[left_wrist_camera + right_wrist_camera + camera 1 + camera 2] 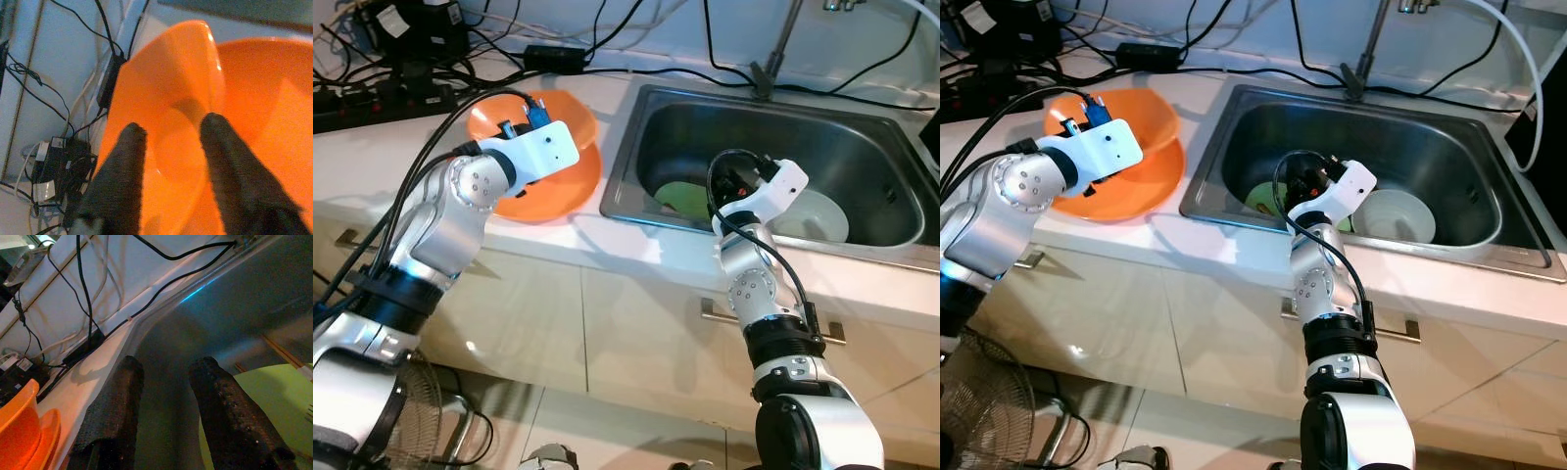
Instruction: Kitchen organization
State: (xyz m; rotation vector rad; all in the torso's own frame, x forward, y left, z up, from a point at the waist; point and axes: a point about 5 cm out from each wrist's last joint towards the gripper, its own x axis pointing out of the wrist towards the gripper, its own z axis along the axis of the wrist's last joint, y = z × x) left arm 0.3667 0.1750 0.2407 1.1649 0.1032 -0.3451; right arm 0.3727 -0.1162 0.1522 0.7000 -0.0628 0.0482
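While left end effector (168, 134) gapes over orange bowl (171, 112), right end effector (166, 369) open above sink (862, 157).

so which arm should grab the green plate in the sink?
Right. The right gripper hangs open above the sink, with the green plate below its fingers. The left gripper is over the orange bowl on the counter, away from the sink.

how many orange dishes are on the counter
2: an orange bowl tilted inside a wider orange plate, left of the sink, under the left gripper. More may be nested unseen.
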